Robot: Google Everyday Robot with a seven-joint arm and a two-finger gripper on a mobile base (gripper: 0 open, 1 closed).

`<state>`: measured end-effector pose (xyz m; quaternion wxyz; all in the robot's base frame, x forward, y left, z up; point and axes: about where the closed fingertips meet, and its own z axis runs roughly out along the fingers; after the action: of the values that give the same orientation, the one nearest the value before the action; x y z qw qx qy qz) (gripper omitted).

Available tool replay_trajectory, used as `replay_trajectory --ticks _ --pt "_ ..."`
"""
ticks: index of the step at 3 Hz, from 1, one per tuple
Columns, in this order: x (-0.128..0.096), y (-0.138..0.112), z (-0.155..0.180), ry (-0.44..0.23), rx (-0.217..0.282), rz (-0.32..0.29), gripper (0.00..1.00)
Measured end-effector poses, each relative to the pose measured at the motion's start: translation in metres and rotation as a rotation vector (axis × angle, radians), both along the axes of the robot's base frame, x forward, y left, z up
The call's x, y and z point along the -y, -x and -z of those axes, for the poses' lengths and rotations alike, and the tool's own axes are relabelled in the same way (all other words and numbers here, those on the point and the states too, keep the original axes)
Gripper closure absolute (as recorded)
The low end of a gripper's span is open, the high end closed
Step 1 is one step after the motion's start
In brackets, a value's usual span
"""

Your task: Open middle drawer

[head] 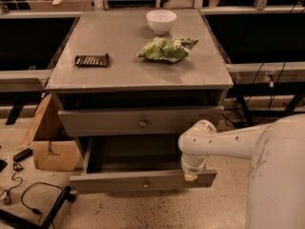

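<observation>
The grey cabinet [114, 75] shows two drawer fronts, each with a small round knob. The upper, taller front [95, 122] is closed. The middle drawer [119, 182] below it stands pulled out towards me, its inside dark and its knob [145, 185] at the centre of the front. A lower drawer is hidden beneath it. My gripper [190, 175] hangs at the end of the white arm [224, 137], down against the top edge of the pulled-out front, right of the knob.
On the cabinet top lie a white bowl [161, 21], a green chip bag [167, 49] and a dark chocolate bar [92, 60]. A cardboard box [52, 147] stands left of the cabinet, with cables [28, 199] on the floor. My white body [279, 175] fills the lower right.
</observation>
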<state>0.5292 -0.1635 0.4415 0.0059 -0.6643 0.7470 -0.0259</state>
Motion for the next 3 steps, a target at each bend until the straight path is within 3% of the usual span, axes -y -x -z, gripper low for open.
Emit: replay_trajectory --ticks 1,3 --pt "0.000 0.000 0.000 0.000 0.000 0.000 0.04" --pt "0.002 0.008 0.021 -0.024 -0.041 0.028 0.00"
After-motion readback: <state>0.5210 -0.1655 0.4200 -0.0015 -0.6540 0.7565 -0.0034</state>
